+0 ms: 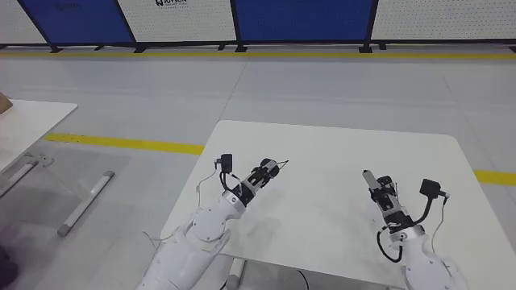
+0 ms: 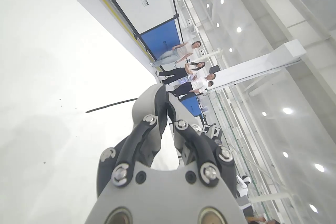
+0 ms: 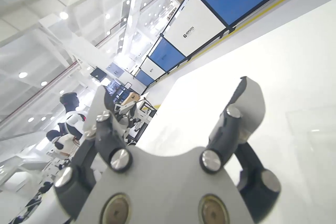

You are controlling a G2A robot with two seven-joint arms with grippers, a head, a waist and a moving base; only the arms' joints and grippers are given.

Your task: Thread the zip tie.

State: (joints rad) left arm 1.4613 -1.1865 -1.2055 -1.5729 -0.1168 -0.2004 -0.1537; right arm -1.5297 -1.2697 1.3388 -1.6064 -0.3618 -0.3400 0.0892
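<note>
My left gripper is shut on a thin black zip tie; the tie's free end sticks out sideways over the white table. From above, the left gripper sits near the table's left side with the zip tie poking out at its tip. My right gripper is open with nothing between its fingers. From above, the right gripper hovers over the right part of the table, well apart from the left one.
Another white table stands to the far left across a grey floor with a yellow line. Blue and white panels close off the back.
</note>
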